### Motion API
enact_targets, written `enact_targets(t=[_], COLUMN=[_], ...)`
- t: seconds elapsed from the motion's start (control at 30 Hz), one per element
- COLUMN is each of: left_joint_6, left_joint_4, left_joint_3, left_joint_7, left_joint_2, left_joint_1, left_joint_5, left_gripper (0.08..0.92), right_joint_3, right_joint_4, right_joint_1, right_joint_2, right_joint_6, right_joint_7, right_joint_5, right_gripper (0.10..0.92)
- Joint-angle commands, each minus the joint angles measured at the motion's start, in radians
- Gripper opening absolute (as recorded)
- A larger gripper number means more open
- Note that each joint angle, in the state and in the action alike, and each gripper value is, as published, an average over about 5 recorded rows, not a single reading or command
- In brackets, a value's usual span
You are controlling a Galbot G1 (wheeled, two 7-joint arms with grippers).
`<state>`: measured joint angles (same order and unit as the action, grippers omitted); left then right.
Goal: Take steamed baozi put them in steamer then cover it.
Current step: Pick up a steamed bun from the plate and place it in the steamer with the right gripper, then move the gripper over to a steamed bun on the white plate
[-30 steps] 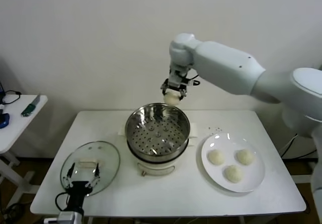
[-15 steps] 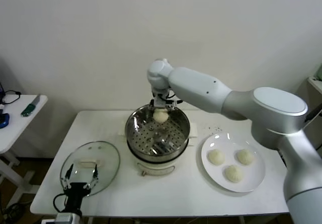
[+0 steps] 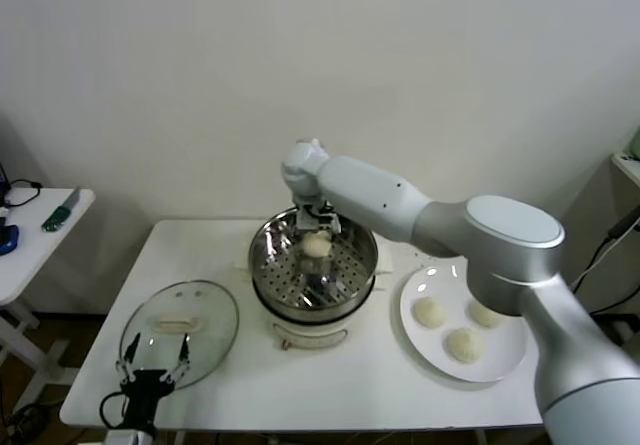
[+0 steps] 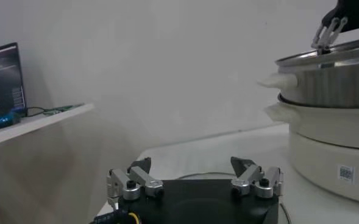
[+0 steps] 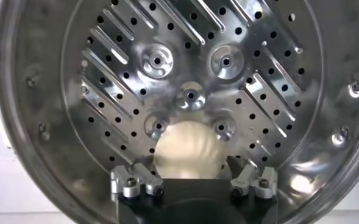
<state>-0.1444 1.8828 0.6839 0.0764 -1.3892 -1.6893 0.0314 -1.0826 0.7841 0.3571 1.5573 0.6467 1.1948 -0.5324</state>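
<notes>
Steel walls of the steamer (image 3: 313, 257) ring the right claw (image 3: 316, 233), which reaches down inside from the far side, opening to release one steamed baozi (image 3: 316, 246) just above the perforated tray (image 5: 191, 91); whether the bun touches the tray cannot be told. Three more baozi (image 3: 462, 344) lie on the white plate (image 3: 513, 353) to the right of the steamer on the surface (image 3: 380, 385). At the near left, the left claw (image 3: 151, 368) hangs released beside the glass lid (image 3: 180, 318).
</notes>
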Motion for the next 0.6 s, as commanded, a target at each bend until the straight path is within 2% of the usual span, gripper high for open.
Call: enact_targets(t=[0.03, 0.17, 0.37, 0.5, 0.6], left_joint_6=[0.001, 0.002, 0.005, 0.008, 0.009], left_joint_4=[0.003, 0.007, 0.017, 0.023, 0.027], left_joint_3=[-0.001, -0.002, -0.001, -0.002, -0.002], left_joint_7=[0.001, 0.002, 0.002, 0.002, 0.002], left_joint_2=[-0.001, -0.003, 0.001, 0.008, 0.012], left_joint_1=[-0.003, -0.004, -0.009, -0.007, -0.005], left_joint_5=[0.004, 0.004, 0.005, 0.008, 0.01], left_gripper=[0.823, 0.823, 0.823, 0.823, 0.823], right_joint_3=[0.027, 0.032, -0.041, -0.173, -0.288], right_joint_4=[-0.028, 0.018, 0.132, 0.219, 0.323], right_joint_1=[-0.011, 0.038, 0.182, 0.301, 0.378], right_joint_2=[0.02, -0.018, -0.146, -0.266, -0.401], right_joint_6=[0.015, 0.016, -0.071, -0.281, -0.474], right_joint_7=[0.009, 0.04, 0.107, 0.101, 0.002], right_joint_5=[-0.012, 0.06, 0.282, 0.572, 0.769], right_gripper=[0.82, 0.822, 0.823, 0.823, 0.823])
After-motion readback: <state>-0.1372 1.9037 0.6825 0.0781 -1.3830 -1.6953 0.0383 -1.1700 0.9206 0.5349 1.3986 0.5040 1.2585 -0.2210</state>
